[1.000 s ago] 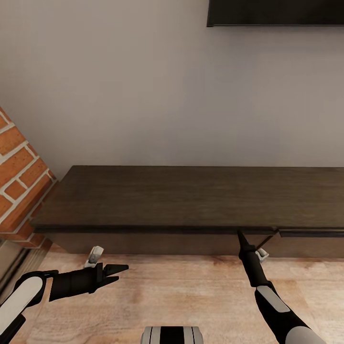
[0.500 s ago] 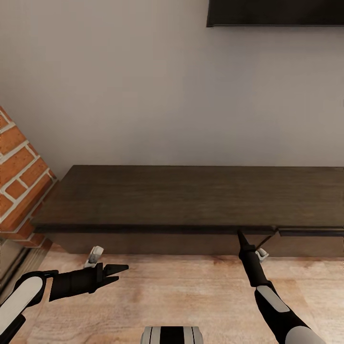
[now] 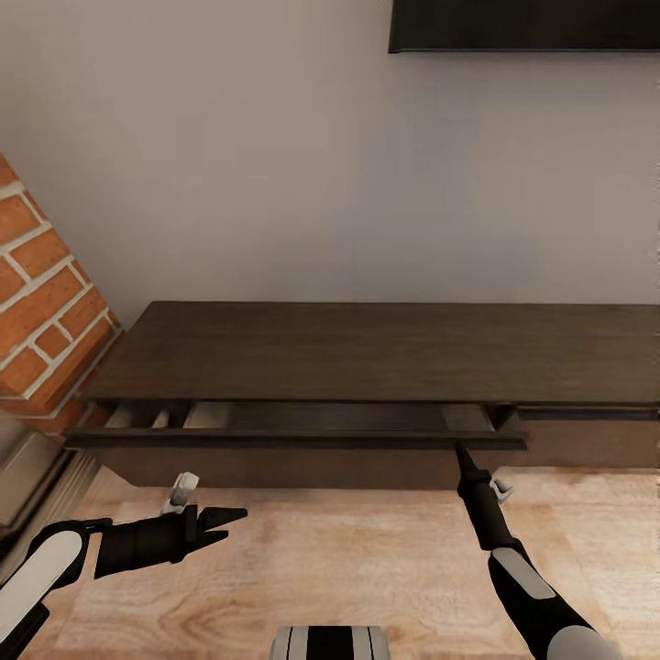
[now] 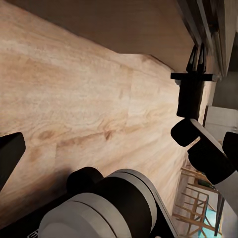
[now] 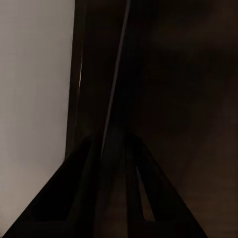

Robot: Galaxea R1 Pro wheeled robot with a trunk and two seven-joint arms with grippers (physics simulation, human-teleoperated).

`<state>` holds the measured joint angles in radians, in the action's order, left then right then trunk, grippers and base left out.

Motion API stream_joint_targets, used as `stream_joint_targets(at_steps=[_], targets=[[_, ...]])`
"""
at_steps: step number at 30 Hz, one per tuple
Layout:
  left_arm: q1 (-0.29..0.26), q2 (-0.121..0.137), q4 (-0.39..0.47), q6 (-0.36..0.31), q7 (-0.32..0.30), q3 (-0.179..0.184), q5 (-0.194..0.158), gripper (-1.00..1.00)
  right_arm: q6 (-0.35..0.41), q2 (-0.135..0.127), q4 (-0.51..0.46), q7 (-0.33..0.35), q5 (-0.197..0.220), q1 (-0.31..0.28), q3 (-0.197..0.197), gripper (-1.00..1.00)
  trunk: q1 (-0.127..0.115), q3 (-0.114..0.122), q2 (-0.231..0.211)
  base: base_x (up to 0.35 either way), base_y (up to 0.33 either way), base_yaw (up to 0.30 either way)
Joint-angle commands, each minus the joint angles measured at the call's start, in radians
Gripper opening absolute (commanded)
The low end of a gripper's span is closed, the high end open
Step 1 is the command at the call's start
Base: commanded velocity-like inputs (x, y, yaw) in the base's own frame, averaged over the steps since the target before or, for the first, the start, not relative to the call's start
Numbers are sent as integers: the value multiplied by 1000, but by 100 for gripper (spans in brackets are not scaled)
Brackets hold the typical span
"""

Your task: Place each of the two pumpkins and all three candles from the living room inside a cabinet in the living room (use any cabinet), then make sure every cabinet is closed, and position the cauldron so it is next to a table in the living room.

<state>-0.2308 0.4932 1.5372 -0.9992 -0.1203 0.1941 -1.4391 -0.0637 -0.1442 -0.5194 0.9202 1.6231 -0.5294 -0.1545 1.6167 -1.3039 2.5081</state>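
Pale grey wall and light wooden flooring frame the long, low dark-brown cabinet (image 3: 385, 353), which is set against the wall beside a red brick column (image 3: 41, 302). Its upper drawer (image 3: 302, 431) is seen pulled partly out, with a pale interior compartment exposed at one end; no pumpkin, candle or cauldron is visible, so the task is judged to be at an early stage, with storage being opened and everything yet to be placed and closed. The right gripper (image 3: 461, 451) is held with its narrow tip against the drawer's front edge; in the right wrist view its fingers (image 5: 82, 198) appear pinched on that thin edge. The left gripper (image 3: 231, 522) is held low over the floor, well apart from the cabinet, with its jaws parted and nothing between them.
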Motion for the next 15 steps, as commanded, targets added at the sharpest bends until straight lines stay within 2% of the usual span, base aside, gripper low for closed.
stream_joint_targets(at_steps=[1, 15], targets=[[0, 1, 0, -1, -10, 1, 9, 100, -2, -2, 2, 3, 12, 0, -9, -100, -1, -1, 0, -258, 0, 0], [-1, 1, 0, -1, -10, 10, 9, 100, -2, -2, 2, 3, 12, 0, -10, -100, -1, -1, 0, -260, 0, 0]])
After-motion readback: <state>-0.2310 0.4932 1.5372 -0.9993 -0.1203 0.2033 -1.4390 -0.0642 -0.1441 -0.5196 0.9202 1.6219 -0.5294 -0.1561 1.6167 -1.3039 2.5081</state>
